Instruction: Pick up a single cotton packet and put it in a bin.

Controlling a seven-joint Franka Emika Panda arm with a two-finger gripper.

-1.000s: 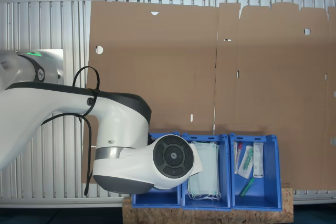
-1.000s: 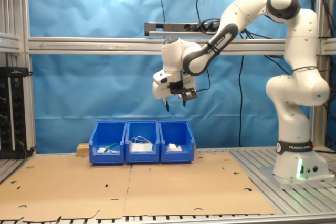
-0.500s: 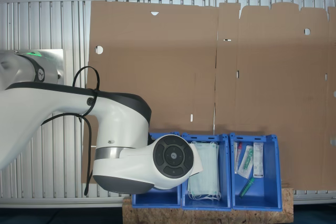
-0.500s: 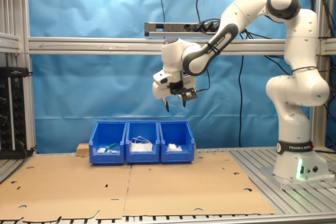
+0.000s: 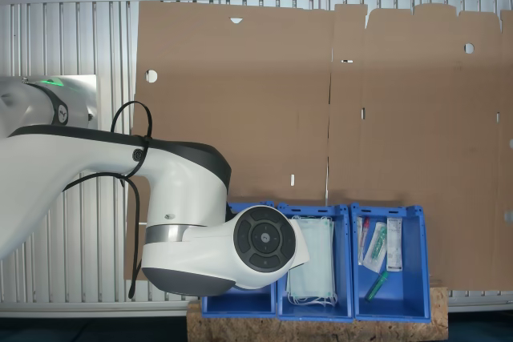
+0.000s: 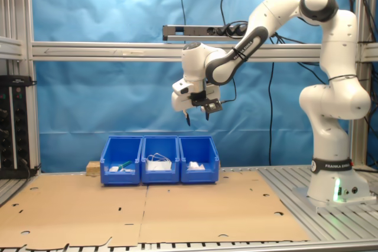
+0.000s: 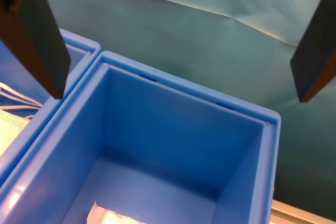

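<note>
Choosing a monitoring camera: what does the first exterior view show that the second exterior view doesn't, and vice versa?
First exterior view: a top-down look at face masks and long printed packets inside the blue bins. Second exterior view: the open end effector hanging high above the bin holding cotton packets. Both: the three blue bins on cardboard.

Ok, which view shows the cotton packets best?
The second exterior view: the cotton packets lie in plain sight in a blue bin. The wrist view catches one white edge; in the first exterior view the arm covers most of that bin.
</note>
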